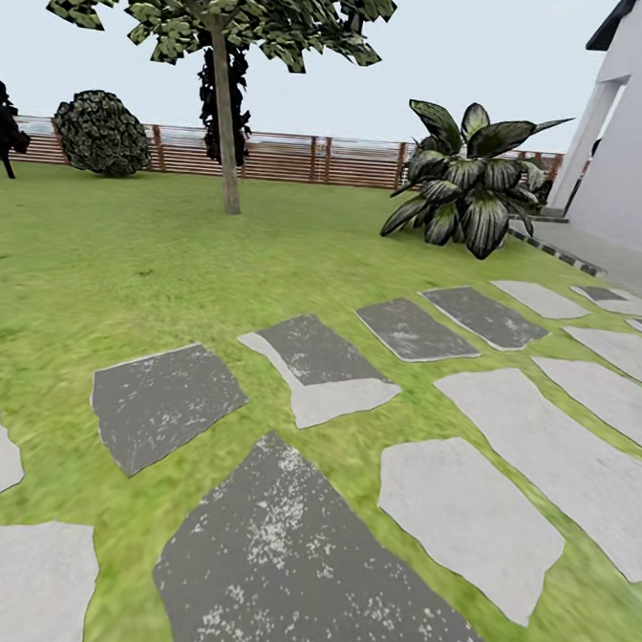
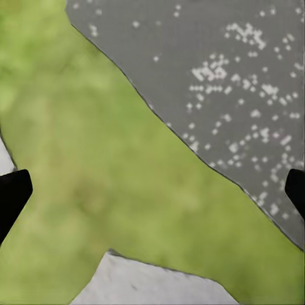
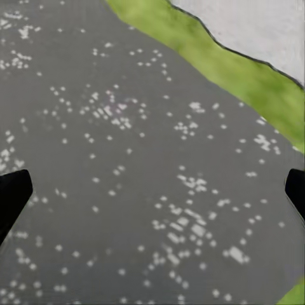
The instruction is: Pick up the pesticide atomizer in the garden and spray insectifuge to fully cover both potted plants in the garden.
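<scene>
The garden lawn (image 1: 124, 259) stretches ahead, crossed by grey stepping slabs (image 1: 322, 369). The pesticide atomizer and the potted plants are out of view. In the left wrist view my left gripper (image 2: 152, 197) is open, its dark fingertips (image 2: 13, 194) far apart over grass and the edge of a dark speckled slab (image 2: 241, 76). In the right wrist view my right gripper (image 3: 152, 197) is open too, with nothing between its fingertips (image 3: 13, 194). It hangs over a dark speckled slab (image 3: 127, 159).
A thin-trunked tree (image 1: 225, 113) stands on the lawn ahead. A big striped-leaf plant (image 1: 470, 178) grows at the right, by a white house wall (image 1: 630, 142). A brown slatted fence (image 1: 304, 159) and a round bush (image 1: 102, 133) close the far side.
</scene>
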### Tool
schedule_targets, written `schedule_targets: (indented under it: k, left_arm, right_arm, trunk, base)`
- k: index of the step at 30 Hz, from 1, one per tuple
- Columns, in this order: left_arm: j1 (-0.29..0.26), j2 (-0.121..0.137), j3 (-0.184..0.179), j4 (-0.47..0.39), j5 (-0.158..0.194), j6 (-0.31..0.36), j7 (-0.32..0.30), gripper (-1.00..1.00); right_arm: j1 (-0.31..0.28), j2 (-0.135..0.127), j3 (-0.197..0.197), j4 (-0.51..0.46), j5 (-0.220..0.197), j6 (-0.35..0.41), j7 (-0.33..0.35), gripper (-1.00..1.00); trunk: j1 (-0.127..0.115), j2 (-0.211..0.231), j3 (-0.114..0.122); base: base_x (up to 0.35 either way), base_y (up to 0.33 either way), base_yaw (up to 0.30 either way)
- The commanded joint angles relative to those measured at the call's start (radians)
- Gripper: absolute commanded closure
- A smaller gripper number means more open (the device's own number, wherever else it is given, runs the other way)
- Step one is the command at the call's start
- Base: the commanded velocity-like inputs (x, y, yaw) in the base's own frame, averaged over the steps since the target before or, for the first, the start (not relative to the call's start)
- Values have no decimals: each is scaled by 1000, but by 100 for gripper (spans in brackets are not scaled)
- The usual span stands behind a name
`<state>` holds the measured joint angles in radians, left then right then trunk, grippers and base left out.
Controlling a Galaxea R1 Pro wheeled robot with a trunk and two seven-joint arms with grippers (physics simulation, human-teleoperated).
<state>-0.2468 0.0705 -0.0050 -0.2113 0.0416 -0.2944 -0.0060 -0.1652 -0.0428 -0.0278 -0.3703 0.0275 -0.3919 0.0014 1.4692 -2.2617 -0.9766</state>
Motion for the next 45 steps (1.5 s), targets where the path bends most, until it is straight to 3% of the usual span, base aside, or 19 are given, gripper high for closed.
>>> schedule_targets:
  k: [1,45]
  left_arm:
    - [0,0,0,1,4,-3,0,-100]
    - [0,1,1,1,9,-3,1,-100]
  right_arm:
    - [-1,1,-3,1,3,-3,0,-100]
    - [-1,7,-3,1,3,-3,0,-100]
  trunk:
    - [0,0,-1]
    - [0,0,-1]
  base:
    - [334,0,5]
    - [335,0,265]
